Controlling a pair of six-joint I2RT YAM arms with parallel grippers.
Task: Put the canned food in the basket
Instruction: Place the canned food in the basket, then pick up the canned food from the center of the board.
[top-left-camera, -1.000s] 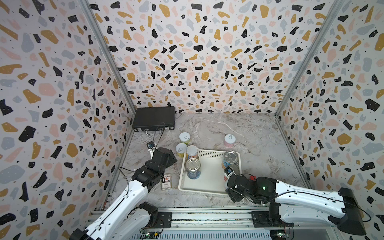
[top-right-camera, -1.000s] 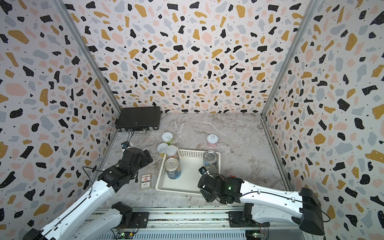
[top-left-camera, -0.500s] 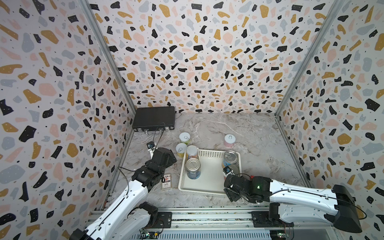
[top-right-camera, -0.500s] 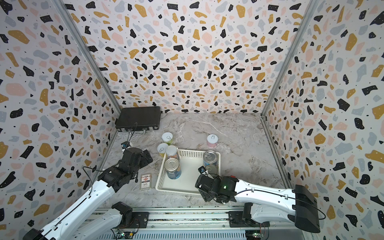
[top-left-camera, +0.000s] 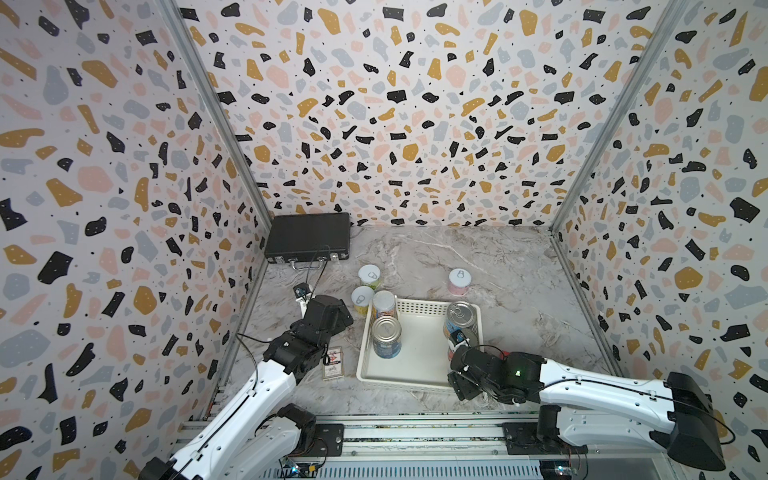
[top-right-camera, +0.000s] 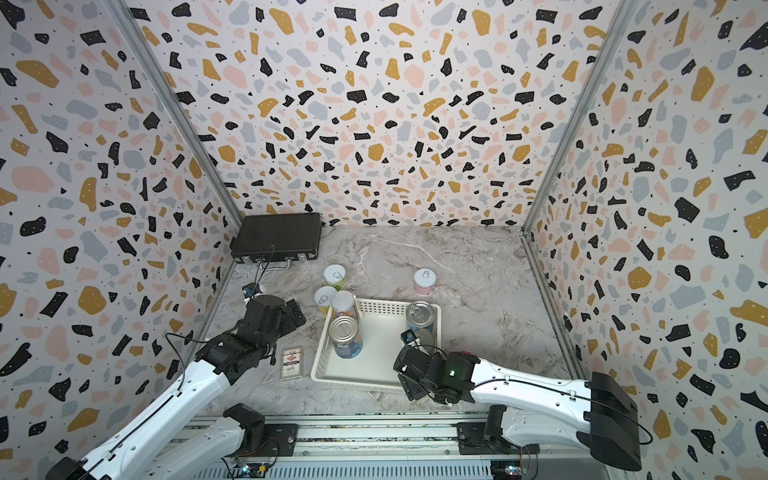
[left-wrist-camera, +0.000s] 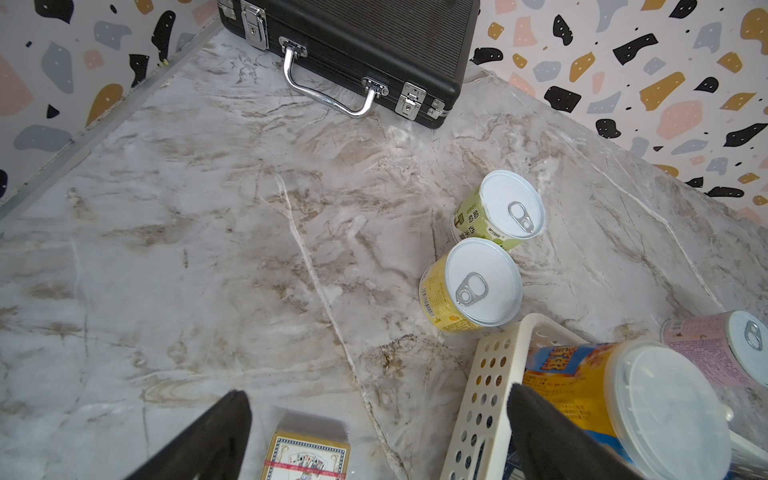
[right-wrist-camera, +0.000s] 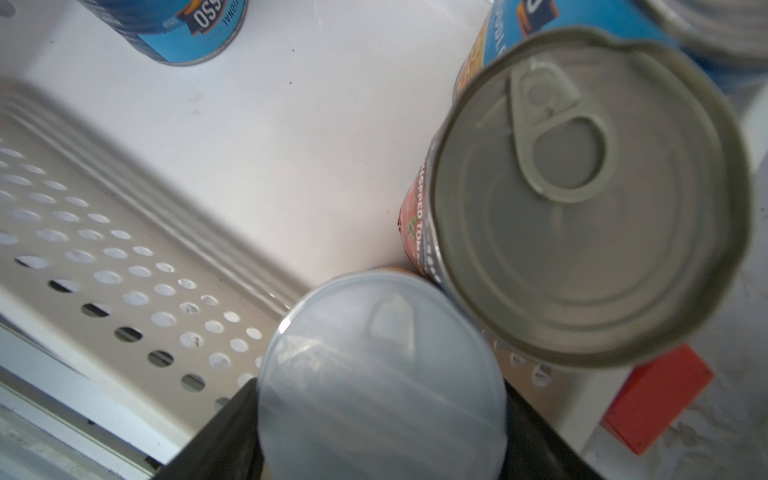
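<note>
— Three cans stand outside the basket on the counter: the green-label can and the yellow can to the left, the pink can beyond the far wall. How is the left gripper?

— Jaws wide, holding nothing, above the card box.

— And the right gripper?

— Closed around the white-lidded can, low at the basket's near right corner, tight beside the red-label can.

— How should it let go?

— I would lower until the base sits flat on the floor, open slowly, then lift straight up so neither neighbour is nudged.
</note>
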